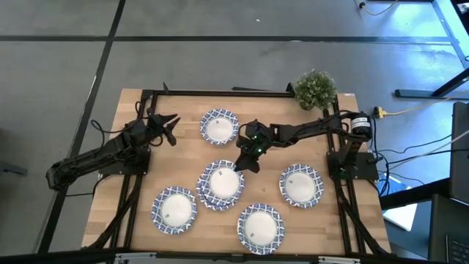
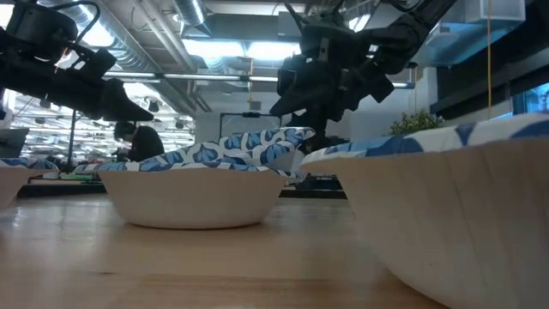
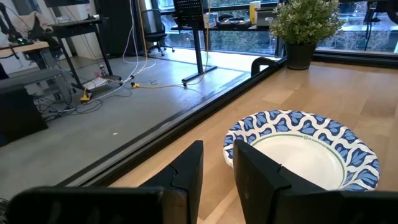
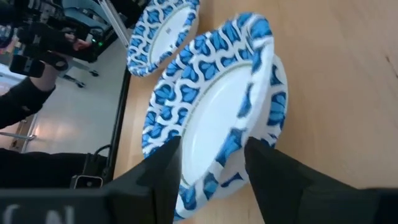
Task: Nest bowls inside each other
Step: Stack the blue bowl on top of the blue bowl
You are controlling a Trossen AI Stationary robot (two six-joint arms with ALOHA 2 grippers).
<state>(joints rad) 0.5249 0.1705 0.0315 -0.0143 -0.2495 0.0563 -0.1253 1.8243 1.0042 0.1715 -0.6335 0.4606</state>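
Several blue-and-white rimmed bowls sit on the wooden table. One bowl [image 1: 220,127] is at the far side, and others are at the near left [image 1: 175,209], near middle [image 1: 261,227] and right [image 1: 301,185]. In the centre, an upper bowl [image 4: 205,118] lies tilted in a lower bowl [image 2: 193,193]. My right gripper [image 1: 248,163] [image 4: 214,171] is at this upper bowl's far right rim, part open around it. My left gripper [image 1: 171,125] [image 3: 217,180] hovers open just left of the far bowl [image 3: 305,149], touching nothing. My right gripper straddles the upper centre bowl's rim [image 4: 231,148], one finger inside the bowl and one outside. The fingers come from above, slanting in from the table's far right. The side between them is raised. The opposite side [image 2: 171,158] rests on the lower bowl's rim.
A small green potted plant [image 1: 315,88] stands at the table's far right corner. A black frame rail [image 1: 220,92] runs along the far edge. Bare wood [image 1: 341,235] lies along the near right edge. The far bowl [image 4: 163,31] is close beyond the tilted one.
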